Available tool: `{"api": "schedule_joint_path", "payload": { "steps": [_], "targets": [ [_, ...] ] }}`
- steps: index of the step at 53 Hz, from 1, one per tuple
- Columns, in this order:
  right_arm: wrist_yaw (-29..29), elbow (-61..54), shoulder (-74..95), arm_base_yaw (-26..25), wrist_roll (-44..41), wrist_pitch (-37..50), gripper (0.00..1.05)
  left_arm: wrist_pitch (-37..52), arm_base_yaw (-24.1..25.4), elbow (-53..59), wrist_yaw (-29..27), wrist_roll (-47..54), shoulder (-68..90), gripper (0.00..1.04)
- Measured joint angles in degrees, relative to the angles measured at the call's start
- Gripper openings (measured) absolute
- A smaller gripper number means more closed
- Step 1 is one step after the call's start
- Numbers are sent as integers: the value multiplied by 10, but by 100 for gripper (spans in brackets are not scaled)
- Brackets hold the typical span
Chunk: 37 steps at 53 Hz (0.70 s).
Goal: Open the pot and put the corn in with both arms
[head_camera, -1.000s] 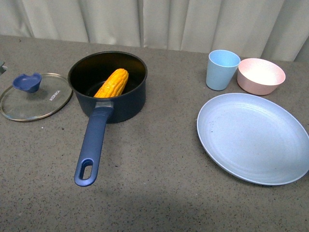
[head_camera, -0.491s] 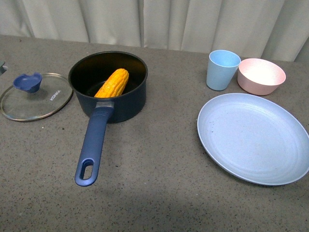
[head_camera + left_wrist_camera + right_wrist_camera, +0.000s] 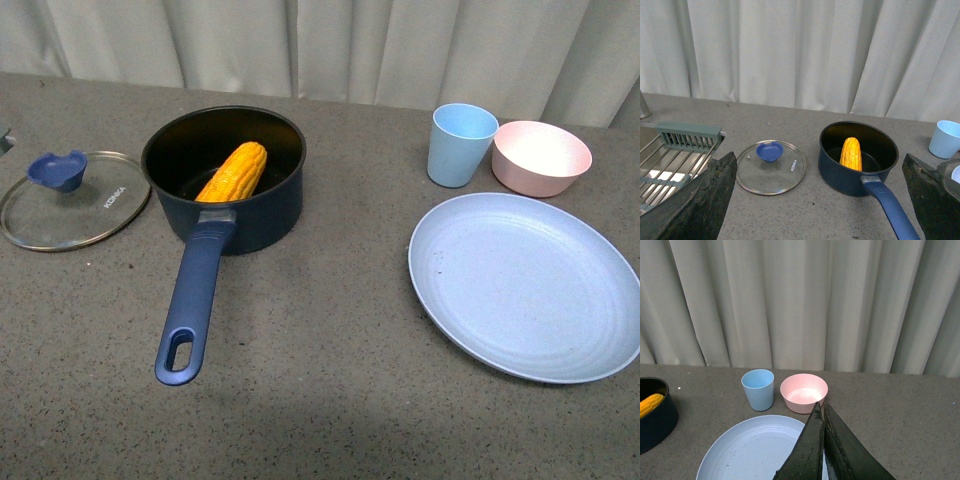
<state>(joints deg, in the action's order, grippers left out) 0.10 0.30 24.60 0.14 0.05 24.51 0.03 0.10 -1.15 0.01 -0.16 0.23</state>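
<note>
Front view: the pot (image 3: 224,180) sits open on the grey surface (image 3: 320,380), and the corn (image 3: 232,172) lies inside it, leaning tip-up against the far wall. The handle (image 3: 192,300) runs toward the camera. The glass lid (image 3: 75,200) lies flat just left of the pot, blue knob up. Off to the right, well apart from the pot, a blue plate (image 3: 525,285), with a blue cup (image 3: 461,144) and pink bowl (image 3: 541,157) behind it, side by side. Neither arm shows here.

The left wrist view adds what the front misses: a grey rack (image 3: 670,160) left of the lid, and the left gripper (image 3: 820,200), fingers (image 3: 705,200) spread wide, holding nothing, above the surface facing lid and pot.

The right wrist view gives the right gripper (image 3: 822,450), fingers pressed together and empty, poised short of the plate, cup and bowl beyond. The pot is only a sliver at that frame's edge, with corn peeking out.
</note>
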Motion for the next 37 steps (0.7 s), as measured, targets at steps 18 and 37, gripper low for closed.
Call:
{"api": "schedule_joint_path", "payload": {
  "steps": [18, 37],
  "targets": [
    [0, 0, -79, 0, 0, -76, 1, 0, 0, 0, 0, 0, 0, 98],
    [0, 0, -142, 0, 0, -139, 1, 0, 0, 0, 0, 0, 0, 98]
  ]
}}
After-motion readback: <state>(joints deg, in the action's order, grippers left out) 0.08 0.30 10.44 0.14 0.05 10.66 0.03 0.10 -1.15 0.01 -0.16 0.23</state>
